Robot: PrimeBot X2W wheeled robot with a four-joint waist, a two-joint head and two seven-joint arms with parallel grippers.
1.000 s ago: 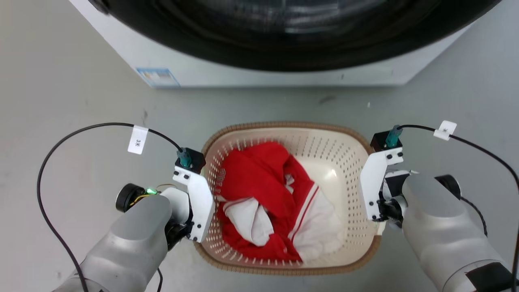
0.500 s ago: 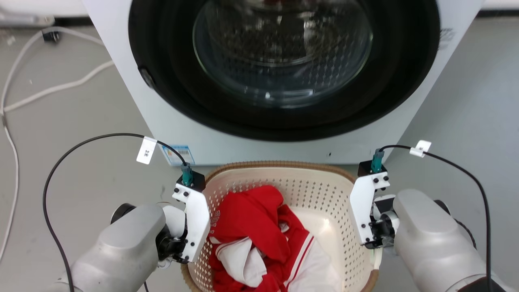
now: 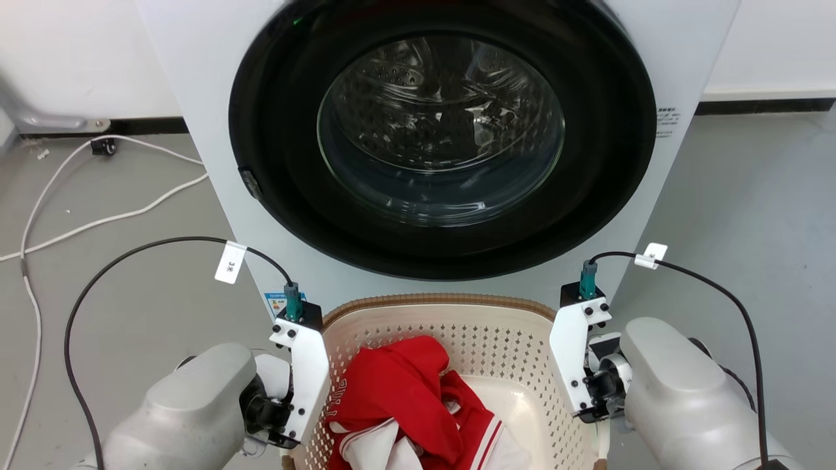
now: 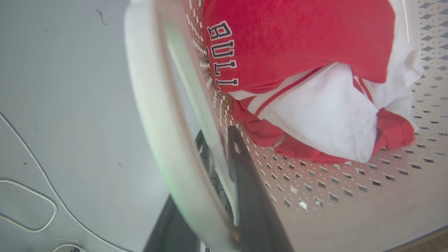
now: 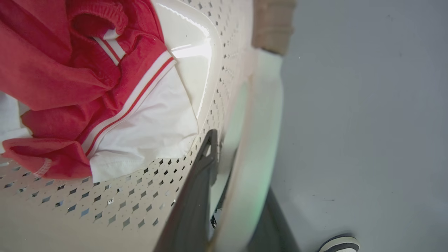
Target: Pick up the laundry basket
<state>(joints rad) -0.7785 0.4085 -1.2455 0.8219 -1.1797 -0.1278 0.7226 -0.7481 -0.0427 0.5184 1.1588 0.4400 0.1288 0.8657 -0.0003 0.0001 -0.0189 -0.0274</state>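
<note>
The laundry basket (image 3: 431,301) holds a crumpled red-and-white jersey (image 3: 392,385); it is low in front of the washing machine (image 3: 196,130), between both arms; the left gripper (image 4: 217,140) is clamped on its left handle (image 4: 147,105), the right gripper (image 5: 227,154) on its right handle (image 5: 262,122), each with one finger inside the perforated wall and one outside.

Laundry basket (image 3: 444,300) — near end off-frame

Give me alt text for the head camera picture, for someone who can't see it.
A cream laundry basket of red and white clothes is low in frame, with the left arm and right arm at its sides. Behind it stands a white front-loading washer on a grey floor.
</note>
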